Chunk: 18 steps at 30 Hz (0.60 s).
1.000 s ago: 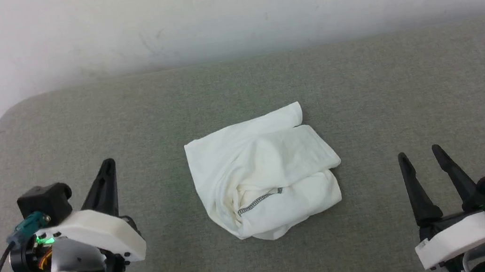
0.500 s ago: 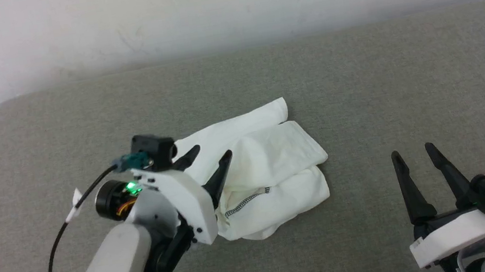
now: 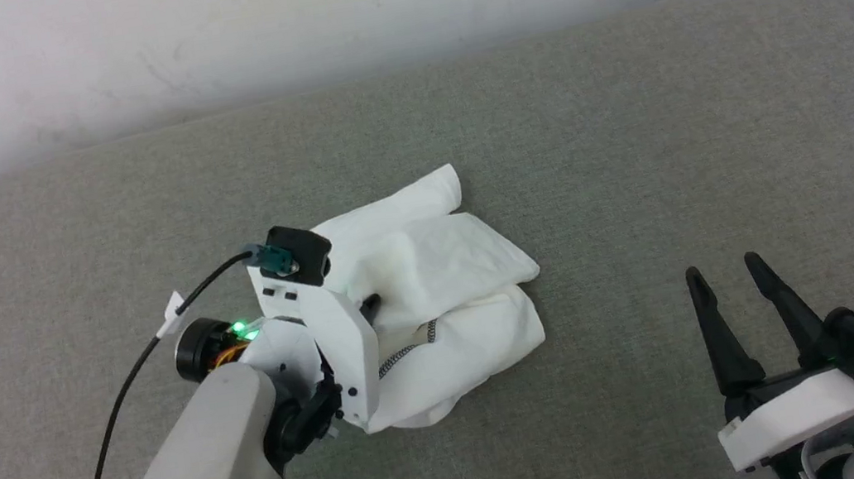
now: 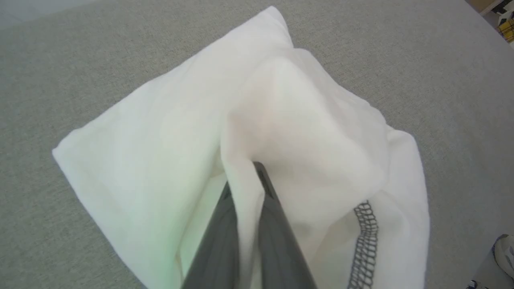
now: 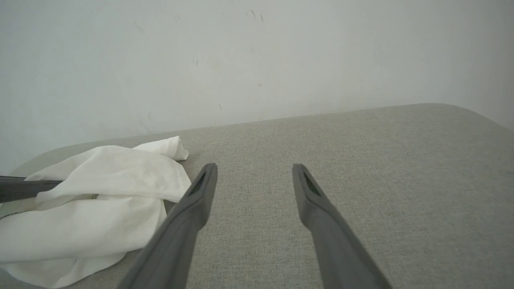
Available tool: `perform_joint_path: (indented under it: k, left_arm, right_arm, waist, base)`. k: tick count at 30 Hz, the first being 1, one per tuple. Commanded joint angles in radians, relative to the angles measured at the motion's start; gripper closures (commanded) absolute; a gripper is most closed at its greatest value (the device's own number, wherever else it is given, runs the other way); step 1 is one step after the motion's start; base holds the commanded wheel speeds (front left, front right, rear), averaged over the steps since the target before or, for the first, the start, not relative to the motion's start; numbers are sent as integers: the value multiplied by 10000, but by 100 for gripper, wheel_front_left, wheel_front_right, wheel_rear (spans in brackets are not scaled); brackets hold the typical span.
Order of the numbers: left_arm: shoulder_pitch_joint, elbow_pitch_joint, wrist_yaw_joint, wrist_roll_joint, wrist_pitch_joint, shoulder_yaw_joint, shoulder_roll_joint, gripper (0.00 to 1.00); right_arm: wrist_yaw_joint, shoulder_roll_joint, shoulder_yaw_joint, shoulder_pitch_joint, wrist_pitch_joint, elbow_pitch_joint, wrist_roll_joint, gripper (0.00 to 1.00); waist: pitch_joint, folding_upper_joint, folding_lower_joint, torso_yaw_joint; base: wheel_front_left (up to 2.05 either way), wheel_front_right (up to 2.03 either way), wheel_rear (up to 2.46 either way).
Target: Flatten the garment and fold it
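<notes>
1. Table [image 3: 627,119]: grey cloth top; a pale wall is noted along the 12 o'clock edge.
2. Garment [image 3: 440,271]: white, heaped near the table's middle and not yet flattened. In the head view its long axis is judged to run from 7 to 1 o'clock.
3. Left gripper [image 4: 245,182]: set into the heap's 9 o'clock side. In the left wrist view its fingers are seen clenched on a raised fold.
4. Right gripper [image 3: 722,266]: fingers spread, nothing held, well apart from the heap, which lies at 10 o'clock from it.
5. Stitching [image 4: 363,237]: a dark zigzag seam is exposed at 5 o'clock of the pinched fold.
6. Judgement: the left arm is nearer. The right must be brought toward 10 o'clock before spreading.
</notes>
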Motion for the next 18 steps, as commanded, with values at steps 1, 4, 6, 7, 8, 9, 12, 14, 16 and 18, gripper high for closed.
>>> perform_joint_path:
  k: [1,4,6,7,8,9,12,14,16,18]
  left_arm:
    - [-221,103,-70,7,-133,-43,-19,100]
    - [-354,22,-128,59,-569,-7,-38,100]
    - [-359,-214,-75,-23,-1055,218,-68,100]
    - [-308,-367,-4,-71,-1286,362,-53,100]
    - [-234,-575,91,-105,-1509,507,-24,100]
    - [-120,-832,212,-152,-1743,678,9,100]
    - [537,-1786,771,-269,-2336,1256,219,100]
    - [1259,-2406,1243,-394,-2636,1702,396,100]
    - [1705,-2668,1479,-480,-2746,1915,474,100]
    - [2785,-3167,1963,-702,-2901,2313,584,100]
  right_arm:
    - [-7,11,-21,-135,-91,36,70,0]
    - [-7,11,-72,-144,-103,75,60,0]
    - [-7,11,-79,-151,-98,112,53,0]
    - [-7,11,-88,-147,-95,137,49,0]
    - [-7,11,-110,-128,-84,146,44,0]
    - [-7,11,-133,-108,-79,140,41,0]
    - [-7,11,-218,-5,-50,91,24,0]
    - [-7,11,-202,50,-7,65,1,0]
    - [-7,11,-191,82,17,55,-3,0]
    - [-7,11,-250,143,31,12,4,0]
  waist:
    - [13,0,-1,-15]
    - [-38,0,-1,58]
    - [-101,0,-1,103]
    - [-164,0,-1,128]
    - [-202,0,-1,166]
    - [-238,0,-1,205]
    - [-307,0,-1,354]
    - [-344,0,-1,438]
    - [-366,0,-1,472]
    - [-357,0,-1,600]
  base:
    - [0,0,0]
    - [0,0,0]
    - [0,0,0]
    - [0,0,0]
    - [0,0,0]
    - [0,0,0]
    - [0,0,0]
    - [0,0,0]
    - [0,0,0]
    - [0,0,0]
